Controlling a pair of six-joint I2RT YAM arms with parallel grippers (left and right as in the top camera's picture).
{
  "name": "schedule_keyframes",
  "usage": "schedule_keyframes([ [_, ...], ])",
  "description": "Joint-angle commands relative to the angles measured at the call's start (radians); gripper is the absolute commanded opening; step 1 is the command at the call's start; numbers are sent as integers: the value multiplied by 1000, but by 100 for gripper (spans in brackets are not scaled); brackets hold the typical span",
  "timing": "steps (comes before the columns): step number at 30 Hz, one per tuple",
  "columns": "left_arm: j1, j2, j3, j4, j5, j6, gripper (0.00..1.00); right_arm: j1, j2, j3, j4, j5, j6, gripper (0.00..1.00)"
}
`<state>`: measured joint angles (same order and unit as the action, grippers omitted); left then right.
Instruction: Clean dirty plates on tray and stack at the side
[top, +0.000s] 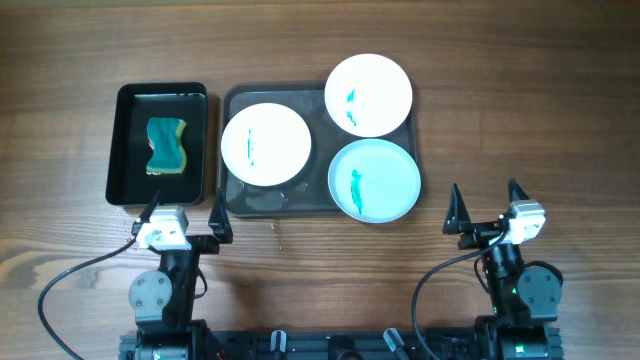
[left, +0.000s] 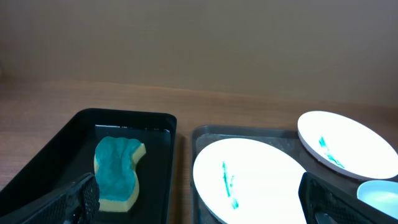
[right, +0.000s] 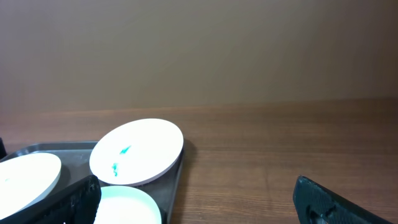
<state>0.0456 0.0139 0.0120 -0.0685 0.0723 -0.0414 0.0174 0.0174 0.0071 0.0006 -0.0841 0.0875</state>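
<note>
Left claw (top: 185, 207) and right claw (top: 485, 190) both released, empty, by the desk (top: 520, 60) near edge. Tray (top: 280, 93) mid-desk carries all three smeared plates (top: 265, 143); pale blue plate (top: 374, 180) nearest the right claw.

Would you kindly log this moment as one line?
stage: unstarted | left pincer: open, empty | right pincer: open, empty | plates: three, smeared, on tray | sponge: in black tray

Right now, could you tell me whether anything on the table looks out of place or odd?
Each plate carries teal smears. The far white plate overhangs the tray's far rim, apparently propped on it; the pale blue plate pokes slightly past the near right corner. The left white plate lies inside it.
</note>
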Motion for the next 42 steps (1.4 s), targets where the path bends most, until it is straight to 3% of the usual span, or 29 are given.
schedule_keyframes([
  [1,-4,-11,-6,-5,-14,11,100,5,-3,-1,0,17,-9,100],
  [34,-4,-11,-6,-5,-13,10,100,5,-3,-1,3,13,5,100],
  [42,-4,19,43,3,88,-127,100,5,-3,12,80,-26,95,100],
])
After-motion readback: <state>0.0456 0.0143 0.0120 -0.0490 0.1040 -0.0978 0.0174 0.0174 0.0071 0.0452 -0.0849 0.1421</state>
